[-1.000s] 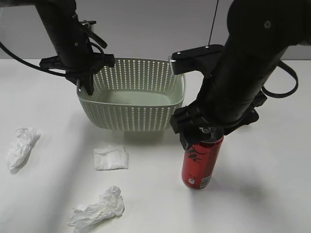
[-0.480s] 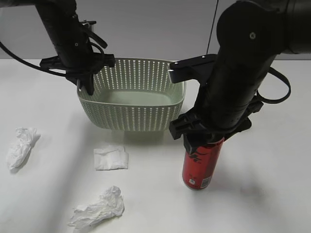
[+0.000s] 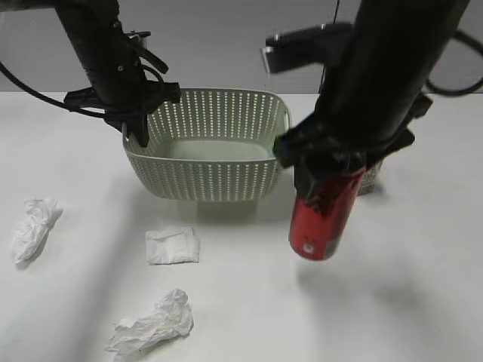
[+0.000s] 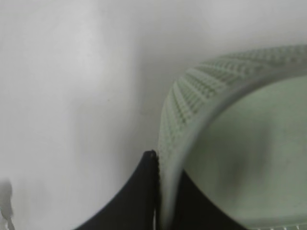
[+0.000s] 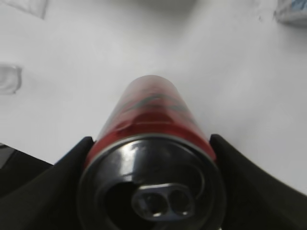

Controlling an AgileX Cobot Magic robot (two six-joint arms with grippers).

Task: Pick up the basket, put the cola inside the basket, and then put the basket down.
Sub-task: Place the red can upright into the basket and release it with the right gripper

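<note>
The pale green basket (image 3: 207, 162) hangs a little above the table at the back centre. My left gripper (image 3: 136, 128) is shut on its left rim; in the left wrist view the fingers (image 4: 144, 191) pinch the slotted wall (image 4: 192, 96) from both sides. The red cola (image 3: 324, 219) is off the table, tilted, to the right of the basket's front corner. My right gripper (image 3: 332, 177) is shut on its upper end. In the right wrist view the cola (image 5: 151, 110) sits between the two black fingers, pull-tab top toward the camera.
Crumpled white tissues lie on the table at the left (image 3: 32, 226), in front of the basket (image 3: 172, 245) and at the front (image 3: 151, 324). A small carton (image 3: 371, 179) stands behind my right arm, also in the right wrist view (image 5: 292, 12).
My right gripper has lifted the cola off the table, up and slightly right, tilting it. The basket has shifted only slightly in my left gripper.
</note>
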